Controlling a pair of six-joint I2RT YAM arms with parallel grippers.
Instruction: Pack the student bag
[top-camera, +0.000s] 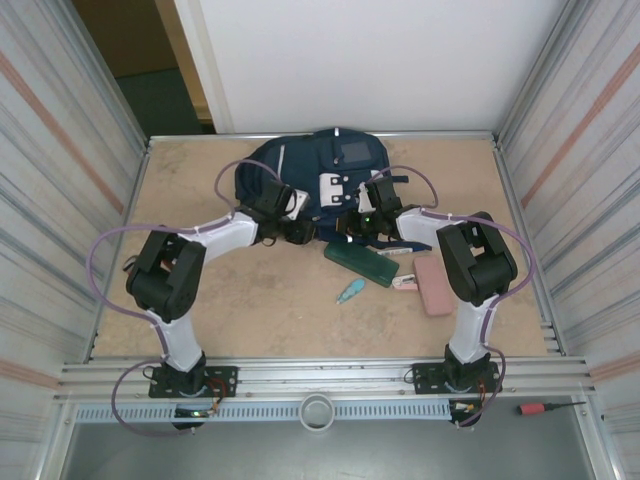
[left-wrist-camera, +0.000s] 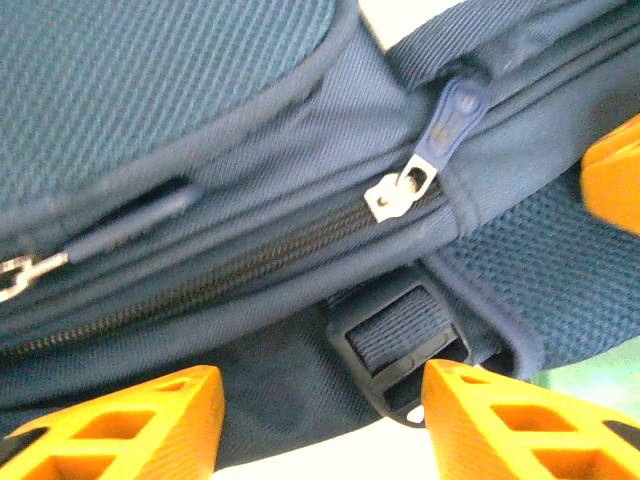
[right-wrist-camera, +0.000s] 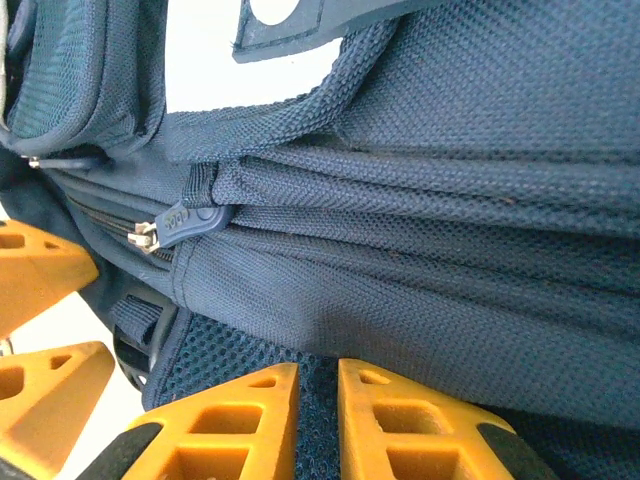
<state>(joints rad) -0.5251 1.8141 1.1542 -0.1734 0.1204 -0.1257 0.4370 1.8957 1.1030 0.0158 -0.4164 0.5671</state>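
The student bag (top-camera: 310, 175), a big navy backpack, lies at the back middle of the table. My left gripper (top-camera: 290, 228) is at its near left edge. In the left wrist view the left gripper (left-wrist-camera: 320, 425) stands open, its orange fingers (left-wrist-camera: 120, 425) apart on either side of the bag's lower fabric and a strap buckle (left-wrist-camera: 400, 340). A zip pull (left-wrist-camera: 435, 140) hangs above the buckle. My right gripper (top-camera: 365, 215) is at the bag's near right edge. In the right wrist view the right gripper (right-wrist-camera: 318, 420) is nearly closed, pinching the bag's dark mesh (right-wrist-camera: 220, 355).
A dark green pencil case (top-camera: 362, 264) lies just in front of the bag. Near it are a pink case (top-camera: 435, 285), a small white and pink item (top-camera: 405, 282) and a small teal item (top-camera: 350, 292). Corrugated metal walls stand on both sides.
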